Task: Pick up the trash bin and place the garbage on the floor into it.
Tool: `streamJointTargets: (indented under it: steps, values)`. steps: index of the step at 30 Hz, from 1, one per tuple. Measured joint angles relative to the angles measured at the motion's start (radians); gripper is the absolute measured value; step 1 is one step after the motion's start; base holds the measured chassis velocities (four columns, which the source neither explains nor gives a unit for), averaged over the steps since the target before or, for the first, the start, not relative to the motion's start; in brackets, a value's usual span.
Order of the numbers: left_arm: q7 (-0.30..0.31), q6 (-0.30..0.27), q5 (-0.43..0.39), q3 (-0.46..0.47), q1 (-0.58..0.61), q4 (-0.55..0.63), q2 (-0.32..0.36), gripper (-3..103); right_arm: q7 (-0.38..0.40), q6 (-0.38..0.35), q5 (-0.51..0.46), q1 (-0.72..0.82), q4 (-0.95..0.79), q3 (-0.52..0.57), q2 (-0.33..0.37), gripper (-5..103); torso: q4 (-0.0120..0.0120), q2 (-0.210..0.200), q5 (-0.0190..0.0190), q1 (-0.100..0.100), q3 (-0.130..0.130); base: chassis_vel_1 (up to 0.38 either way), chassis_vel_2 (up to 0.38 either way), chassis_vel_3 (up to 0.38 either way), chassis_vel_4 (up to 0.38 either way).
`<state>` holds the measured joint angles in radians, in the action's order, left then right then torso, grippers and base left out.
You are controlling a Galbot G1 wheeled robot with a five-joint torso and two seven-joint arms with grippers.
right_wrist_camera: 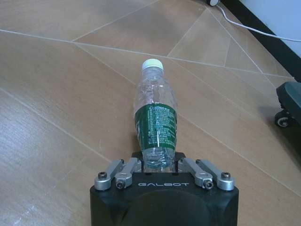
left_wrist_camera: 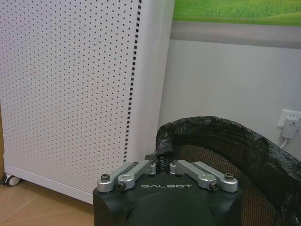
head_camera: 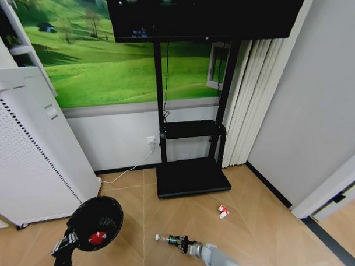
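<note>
My left gripper (left_wrist_camera: 162,165) is pinched on the rim of the trash bin (head_camera: 96,222), which I hold tilted off the floor beside the tall white perforated appliance (head_camera: 27,161). A red piece of garbage (head_camera: 97,237) lies inside the bin. My right gripper (right_wrist_camera: 161,165) holds the base of the clear bottle (right_wrist_camera: 155,123) with the green label; the bottle is held above the wooden floor (head_camera: 256,229), just right of the bin, cap pointing away from my gripper. The red-and-white packet (head_camera: 223,211) lies on the floor farther right of the bin, near the black TV stand base (head_camera: 190,176).
</note>
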<state>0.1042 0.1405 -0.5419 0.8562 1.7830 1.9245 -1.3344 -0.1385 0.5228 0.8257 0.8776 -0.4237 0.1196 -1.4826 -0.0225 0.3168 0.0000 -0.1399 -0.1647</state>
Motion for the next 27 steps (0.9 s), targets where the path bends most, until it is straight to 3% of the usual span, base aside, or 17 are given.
streamJointTargets:
  steps: [27]
  values:
    - [0.004, 0.0, 0.011, -0.003, 0.003, 0.009, -0.006, 7, -0.013, 0.023, -0.002, 0.002, -0.009, -0.001, 0.012, 28, 0.0, 0.0, 0.0, 0.0, 0.0, 0.0, 0.0, 0.0, 0.0]
